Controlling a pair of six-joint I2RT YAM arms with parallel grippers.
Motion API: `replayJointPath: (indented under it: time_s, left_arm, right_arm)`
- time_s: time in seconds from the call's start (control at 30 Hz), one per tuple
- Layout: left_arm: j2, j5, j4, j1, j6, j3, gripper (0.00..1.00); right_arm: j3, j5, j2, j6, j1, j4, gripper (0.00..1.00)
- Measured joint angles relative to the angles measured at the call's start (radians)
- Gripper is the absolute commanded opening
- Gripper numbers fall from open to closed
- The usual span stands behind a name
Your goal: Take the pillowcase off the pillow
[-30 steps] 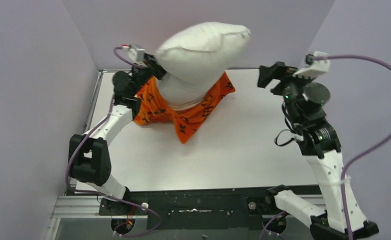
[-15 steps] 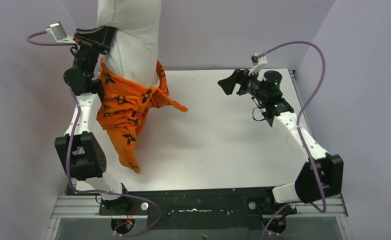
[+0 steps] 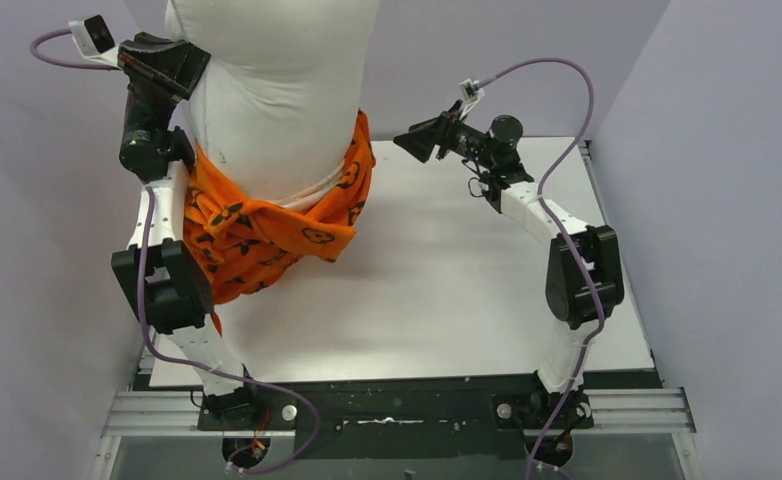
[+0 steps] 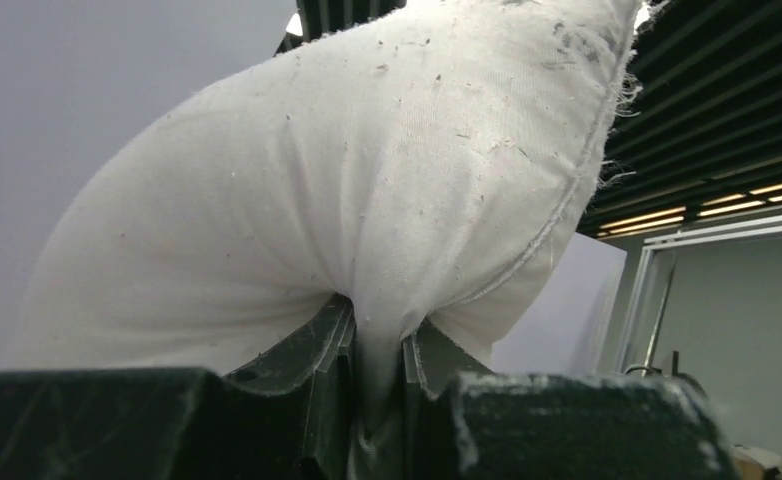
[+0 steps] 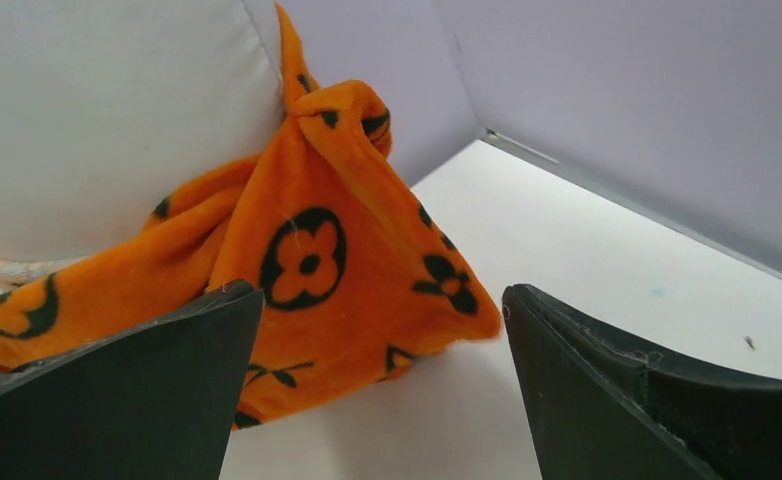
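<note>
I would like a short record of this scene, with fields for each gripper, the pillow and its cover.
left gripper: shut on a fold of the large plain white stuffed pillow, holding it up
right gripper: open, facing the bright orange plush pillowcase, not touching it
pillowcase: bunched around the pillow's lower part; upper part bare

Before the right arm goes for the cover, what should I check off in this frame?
1. Left gripper clamped on the pillow: ok, white fabric pinched between its fingers.
2. Pillow held high above the table: ok.
3. Pillowcase partly off: ok, bunched around the pillow's lower part, upper part bare.
4. Right gripper open: ok, jaws spread.
5. Right gripper aimed at the pillowcase: ok, orange fabric ahead, no contact.
6. Hanging pillowcase end clear of the table: cannot tell.
</note>
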Motion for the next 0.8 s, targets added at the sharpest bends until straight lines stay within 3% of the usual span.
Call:
replayJointPath:
  time_s: [0.17,0.4,0.6,0.8]
  left_arm:
    - [0.026,0.004,0.006,-0.002,-0.067,0.106,0.00]
    - [0.056,-0.021,0.006,-0.002,-0.097,0.182,0.00]
    - [0.087,-0.050,0.006,0.004,-0.105,0.188,0.00]
    - [0.092,-0.051,0.006,0.005,-0.105,0.188,0.00]
  right_arm:
    - [0.111,-0.067,0.121,0.104,0.048,0.111,0.89]
    - [0.165,-0.126,0.169,0.126,0.176,0.121,0.66]
    - [0.229,-0.138,0.218,0.131,0.226,0.132,0.01]
    - [0.210,-0.115,0.260,0.150,0.221,0.128,0.00]
